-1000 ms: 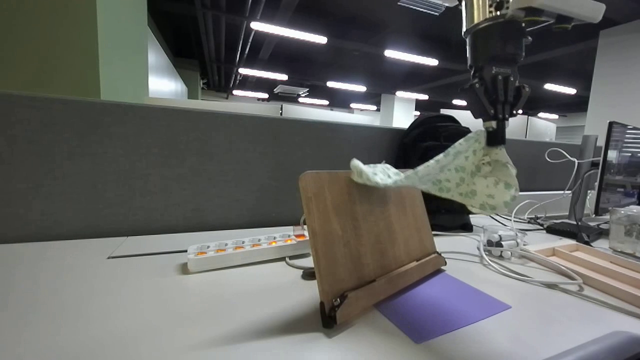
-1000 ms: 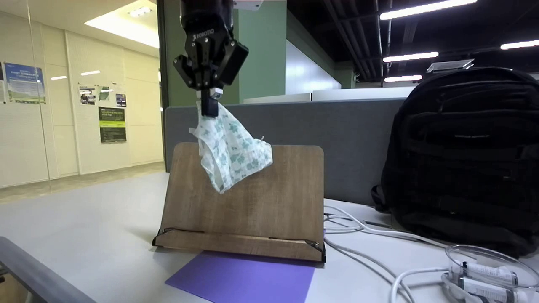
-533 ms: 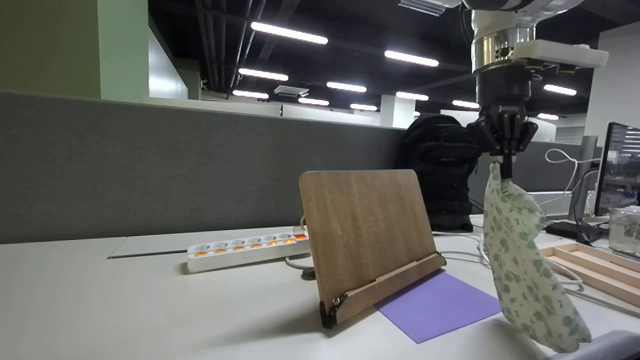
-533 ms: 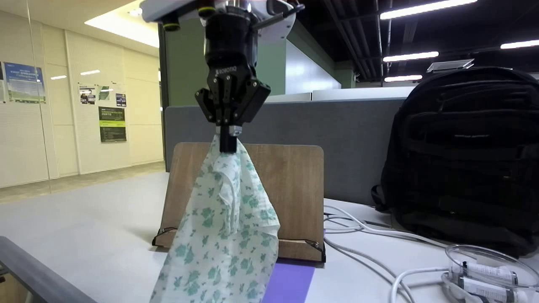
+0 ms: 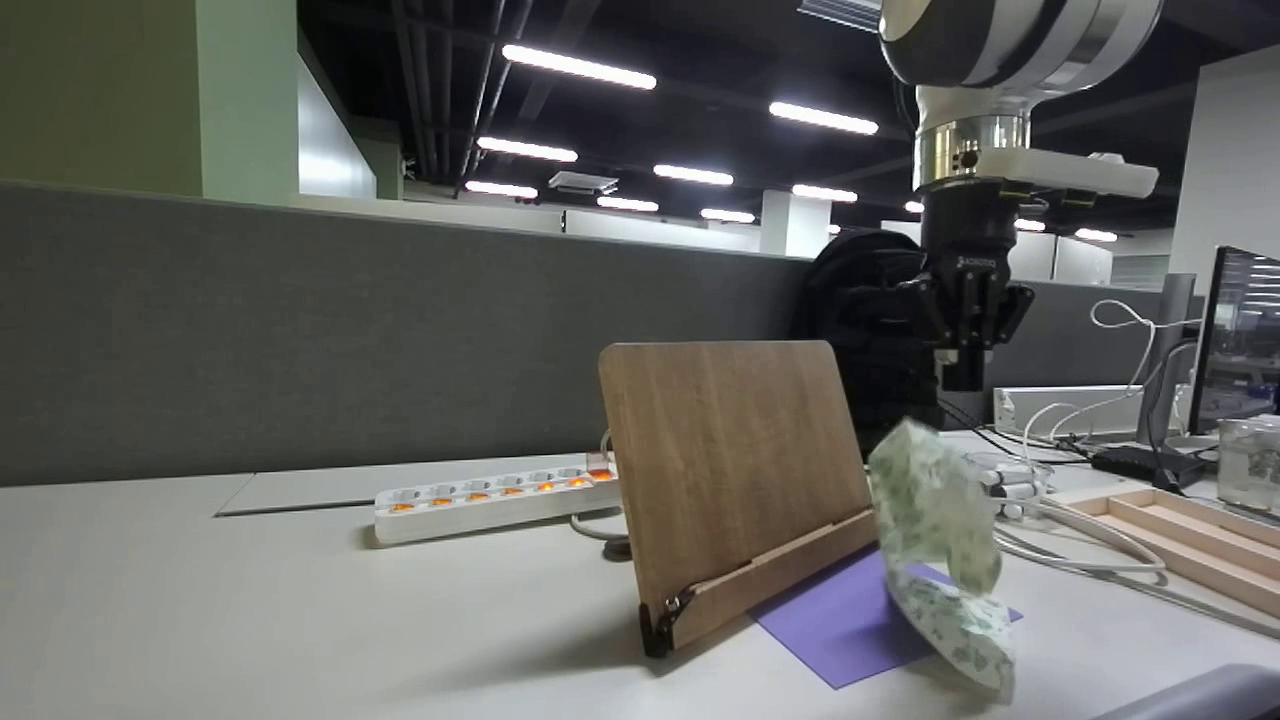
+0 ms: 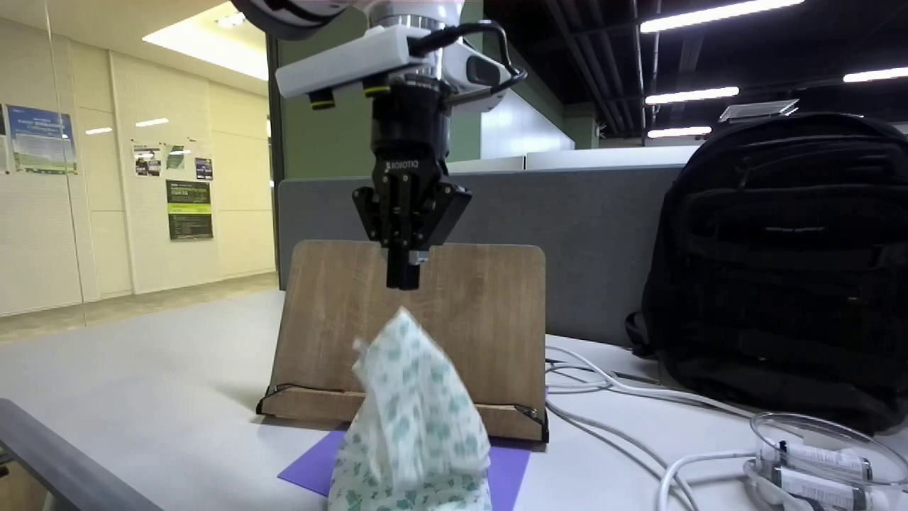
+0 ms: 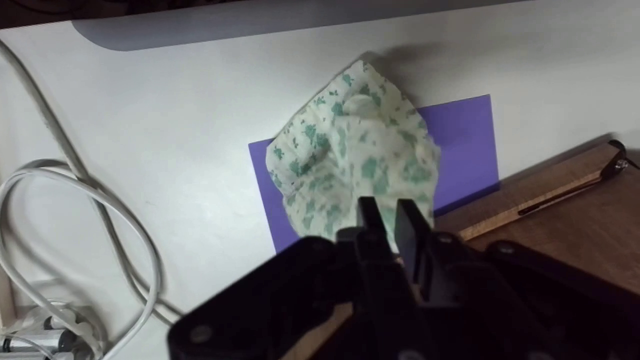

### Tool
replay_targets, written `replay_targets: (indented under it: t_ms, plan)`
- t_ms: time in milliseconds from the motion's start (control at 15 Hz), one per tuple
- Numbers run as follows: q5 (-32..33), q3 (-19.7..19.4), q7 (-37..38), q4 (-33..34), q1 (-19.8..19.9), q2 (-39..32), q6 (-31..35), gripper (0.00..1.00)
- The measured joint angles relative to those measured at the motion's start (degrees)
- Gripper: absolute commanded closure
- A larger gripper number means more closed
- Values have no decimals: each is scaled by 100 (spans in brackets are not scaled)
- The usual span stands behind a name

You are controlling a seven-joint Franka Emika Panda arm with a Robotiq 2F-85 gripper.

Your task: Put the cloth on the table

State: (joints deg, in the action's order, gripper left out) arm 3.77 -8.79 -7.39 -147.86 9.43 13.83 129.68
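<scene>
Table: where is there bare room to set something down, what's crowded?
In an exterior view, the table is bare in front of the power strip, picture-left of the wooden stand. In the wrist view, another patch lies between the looped cable and the purple sheet. Crowded: picture-right of the stand, with sheet, cloth, cable and wooden tray.

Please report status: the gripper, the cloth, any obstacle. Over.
Gripper slightly open, empty. Cloth loose below, partly over purple sheet. Wooden stand close, possibly in the way.
</scene>
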Motion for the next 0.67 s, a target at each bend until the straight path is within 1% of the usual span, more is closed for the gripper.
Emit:
replay_targets:
  t_ms: [200, 467, 533, 667]
  plan:
    - [-130, 51, 82, 120, -40, -122, 9, 32]
    - [-131, 249, 180, 187, -149, -115, 36, 6]
    - [-125, 307, 182, 191, -191, -104, 51, 1]
    - [-93, 410, 185, 191, -274, -62, 73, 0]
